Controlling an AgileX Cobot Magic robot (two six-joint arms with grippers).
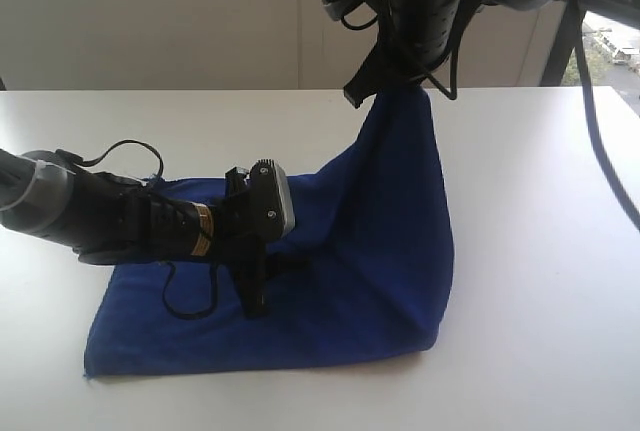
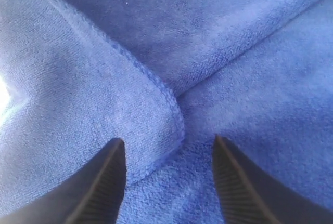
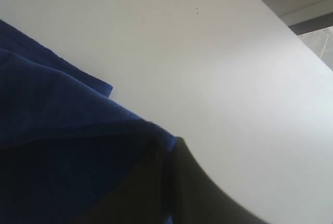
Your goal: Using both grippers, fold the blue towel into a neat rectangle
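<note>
My right tool (image 1: 372,79) is clamped on a towel (image 1: 380,241) corner, holding it high off the table (image 1: 540,251), likely for folding over. My left tool (image 2: 167,140), jaws half open, hangs over the flat part's hem (image 2: 136,65), probably to grip it.

Towel (image 1: 350,241) royal blue, plain; table (image 1: 540,251) white; left end effector (image 2: 167,139) black.
</note>
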